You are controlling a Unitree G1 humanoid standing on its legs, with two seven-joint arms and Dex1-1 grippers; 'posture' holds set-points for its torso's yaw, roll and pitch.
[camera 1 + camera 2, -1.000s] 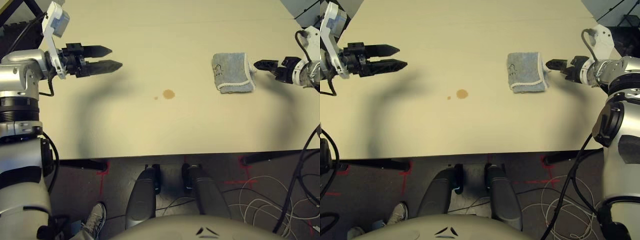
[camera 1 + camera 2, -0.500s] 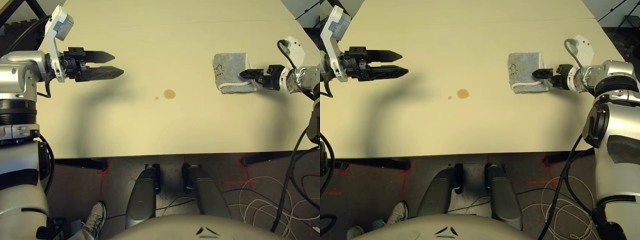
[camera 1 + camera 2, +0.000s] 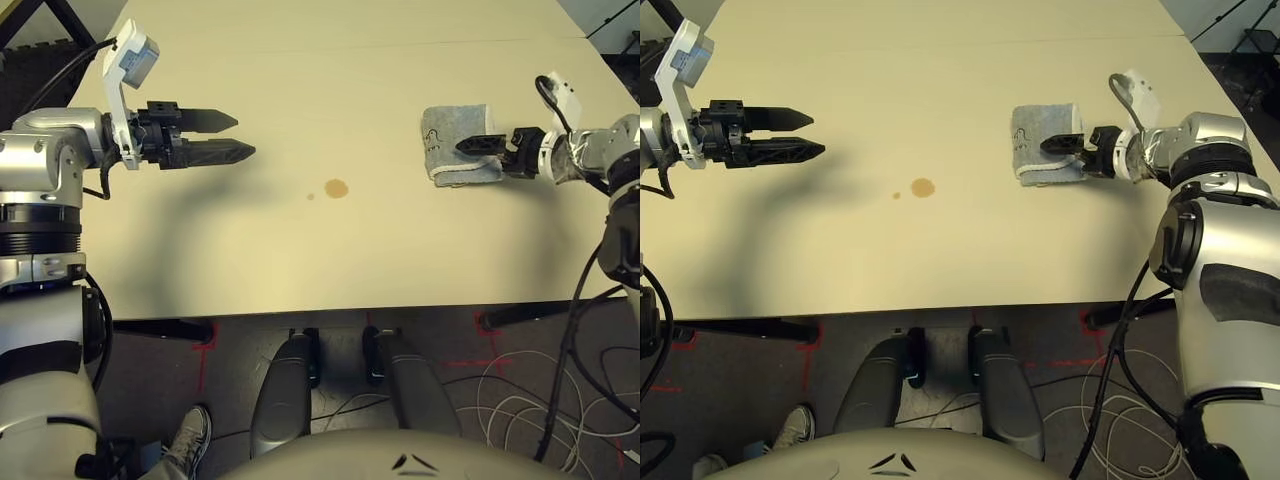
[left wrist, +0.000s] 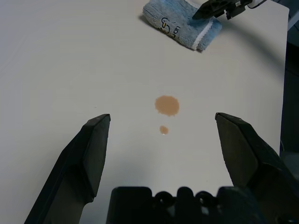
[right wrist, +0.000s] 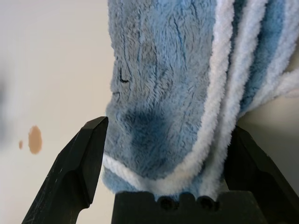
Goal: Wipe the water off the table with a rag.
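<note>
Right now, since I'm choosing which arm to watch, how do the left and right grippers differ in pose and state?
The left gripper hangs over bare tabletop, while the right gripper is at the rag. The left gripper has nothing between its fingers; the right gripper has part of the rag between its open ones.

Both have black fingers, stand open and have yet to reach the brownish water spot.

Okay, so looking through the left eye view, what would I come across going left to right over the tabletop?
Left gripper, then the tiny droplet, then the larger amber spot, then the folded grey-blue rag.
</note>
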